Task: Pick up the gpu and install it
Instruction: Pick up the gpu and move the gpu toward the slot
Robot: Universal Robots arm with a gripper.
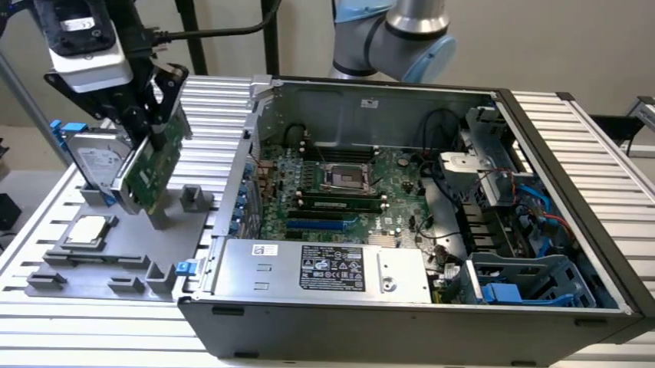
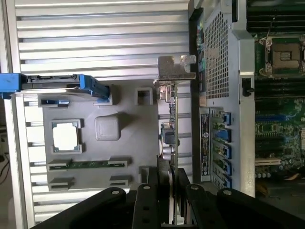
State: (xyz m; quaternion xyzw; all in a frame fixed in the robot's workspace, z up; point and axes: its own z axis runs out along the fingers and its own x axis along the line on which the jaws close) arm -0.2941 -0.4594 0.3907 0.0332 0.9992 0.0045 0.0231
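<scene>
Gripping: the gripper (image 1: pixel 153 126) is clamped on the top edge of the gpu (image 1: pixel 153 165), one finger on each face; the wrist view looks straight down the card's thin edge between the fingers (image 2: pixel 143 205).
Gpu position: hanging on edge, slightly tilted, over the side of the grey tray (image 1: pixel 113 264) nearer the computer case (image 1: pixel 573 176). Its silver bracket (image 2: pixel 175 71) points toward the tray's far edge.
Lift: the card's lower edge is well above the tray's holder posts, clear of them.
Neighbours: the hard drive (image 1: pixel 94 157) with blue rails stands just beside the card, on its side away from the case. The CPU chip (image 1: pixel 87 230) and a memory stick (image 2: pixel 88 163) lie in their tray pockets, untouched.
Tray: on the ribbed table (image 1: pixel 103 337), alongside the case wall.
Case: open; motherboard (image 1: pixel 338 184) exposed, no card seen standing in it.
Done, by my reading: the grasp is made.
Left: carrying the card across to the case and seating it; the install has not begun.
</scene>
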